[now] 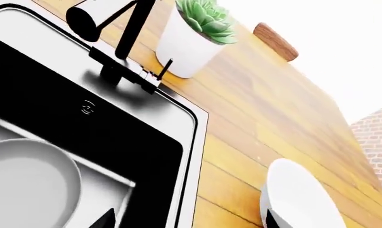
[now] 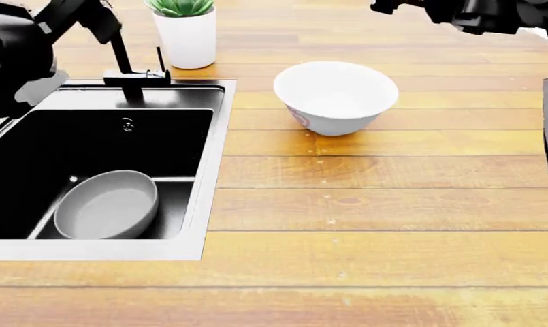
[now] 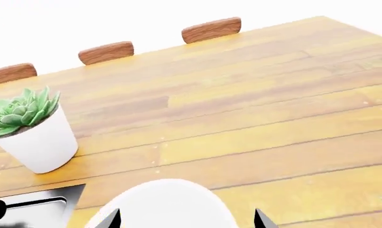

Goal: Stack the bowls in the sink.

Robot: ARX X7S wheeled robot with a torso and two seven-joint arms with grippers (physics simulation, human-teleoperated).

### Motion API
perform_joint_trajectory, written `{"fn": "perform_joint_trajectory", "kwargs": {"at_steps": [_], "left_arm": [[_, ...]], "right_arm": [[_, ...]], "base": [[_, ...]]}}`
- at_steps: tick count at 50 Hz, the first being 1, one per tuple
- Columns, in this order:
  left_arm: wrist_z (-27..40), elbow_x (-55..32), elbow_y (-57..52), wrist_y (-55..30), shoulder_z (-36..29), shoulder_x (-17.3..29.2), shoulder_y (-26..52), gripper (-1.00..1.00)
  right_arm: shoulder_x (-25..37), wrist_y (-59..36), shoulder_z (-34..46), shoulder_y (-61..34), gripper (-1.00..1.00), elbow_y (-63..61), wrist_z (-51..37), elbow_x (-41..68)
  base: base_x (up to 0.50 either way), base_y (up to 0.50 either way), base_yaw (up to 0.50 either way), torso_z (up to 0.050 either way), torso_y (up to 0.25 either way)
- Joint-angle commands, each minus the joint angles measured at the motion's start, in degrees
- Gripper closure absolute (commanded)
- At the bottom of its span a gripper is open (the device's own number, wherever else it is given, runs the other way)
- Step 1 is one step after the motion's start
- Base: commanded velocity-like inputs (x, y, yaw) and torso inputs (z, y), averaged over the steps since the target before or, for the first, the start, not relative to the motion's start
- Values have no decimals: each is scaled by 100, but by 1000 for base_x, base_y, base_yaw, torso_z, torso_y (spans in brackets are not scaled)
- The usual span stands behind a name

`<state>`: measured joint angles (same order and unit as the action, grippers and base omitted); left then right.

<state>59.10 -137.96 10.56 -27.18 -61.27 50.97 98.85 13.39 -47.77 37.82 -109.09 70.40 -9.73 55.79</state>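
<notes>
A wide matte grey bowl [image 2: 105, 204] lies inside the black sink [image 2: 119, 139], near its front right corner; it also shows in the left wrist view as the grey bowl [image 1: 26, 185]. A glossy white bowl [image 2: 335, 95] with a pink-red side mark stands upright on the wooden counter, right of the sink. My right gripper [image 3: 188, 221] is open, its two fingertips [image 3: 115, 219] spread either side of the white bowl [image 3: 165, 204] below it. My left gripper [image 1: 191, 223] is open over the sink rim [image 1: 191, 156], holding nothing, with the white bowl [image 1: 298, 199] off to one side.
A black angular faucet [image 2: 119, 51] rises at the sink's back edge. A white plant pot [image 2: 187, 34] with a green succulent stands behind it. My left arm [image 2: 10, 48] hangs over the sink's back left, my right arm [image 2: 474, 13] at the far right. Wooden chair backs [image 3: 211, 29] line the counter's far edge.
</notes>
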Motion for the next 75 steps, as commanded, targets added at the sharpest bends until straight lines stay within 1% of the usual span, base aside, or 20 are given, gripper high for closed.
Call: {"fn": "perform_joint_trajectory", "kwargs": {"at_steps": [1, 3, 6, 12, 14, 15, 20, 25, 31, 44, 50, 56, 65, 75], "left_arm": [[-70, -198, -397, -192, 152, -114, 229, -100], [-95, -206, -426, -192, 166, -129, 226, -100], [-240, -249, -455, -338, 184, -214, 267, -100], [-559, -213, -405, -511, 211, -378, 289, -100], [-847, -123, -398, -563, 259, -410, 251, -100], [-969, -36, -387, -630, 258, -422, 261, -100], [-1220, 15, -396, -443, 395, -397, 149, -100], [-1680, 155, -441, -347, 560, -378, 58, -100], [-1906, 162, -421, -404, 605, -411, 26, -100], [-1971, 149, -314, -503, 585, -473, 32, -100], [-1970, 154, -277, -542, 578, -513, 66, -100], [-1951, 168, -281, -552, 574, -500, 59, -100], [-1961, 183, -286, -537, 580, -483, 11, -100], [-1931, 181, -349, -486, 608, -435, -44, -100]], "right_arm": [[-227, -654, -3112, 197, -100, 458, -470, -2709], [-244, -812, -3762, 229, -100, 457, -423, -3319], [-253, -951, -4465, 297, -100, 458, -319, -4103], [-261, -1040, -5307, 433, -100, 458, -244, -4965], [-272, -1063, -5445, 482, -100, 458, -203, -5127], [-276, -1072, -5508, 505, -100, 458, -191, -5186], [-292, -1117, -5715, 635, -100, 458, -148, -5385], [-305, -1168, -5844, 739, -100, 458, -143, -5469], [-316, -1249, -6099, 822, -100, 458, -156, -5461], [-283, -1362, -7062, 890, -100, 458, -175, -5423], [-379, -1313, -7351, 934, -100, 458, -168, -5480], [-440, -1179, -7637, 1092, -100, 458, -365, -5506], [-551, -1077, -7810, 1243, -100, 459, -490, -5557], [-604, -1006, -7822, 1389, -100, 459, -643, -5585]], "base": [[0, 0, 0, 0, 0], [0, 0, 0, 0, 0], [0, 0, 0, 0, 0], [0, 0, 0, 0, 0], [0, 0, 0, 0, 0], [0, 0, 0, 0, 0], [0, 0, 0, 0, 0], [0, 0, 0, 0, 0], [0, 0, 0, 0, 0], [0, 0, 0, 0, 0], [0, 0, 0, 0, 0], [0, 0, 0, 0, 0], [0, 0, 0, 0, 0], [0, 0, 0, 0, 0]]}}
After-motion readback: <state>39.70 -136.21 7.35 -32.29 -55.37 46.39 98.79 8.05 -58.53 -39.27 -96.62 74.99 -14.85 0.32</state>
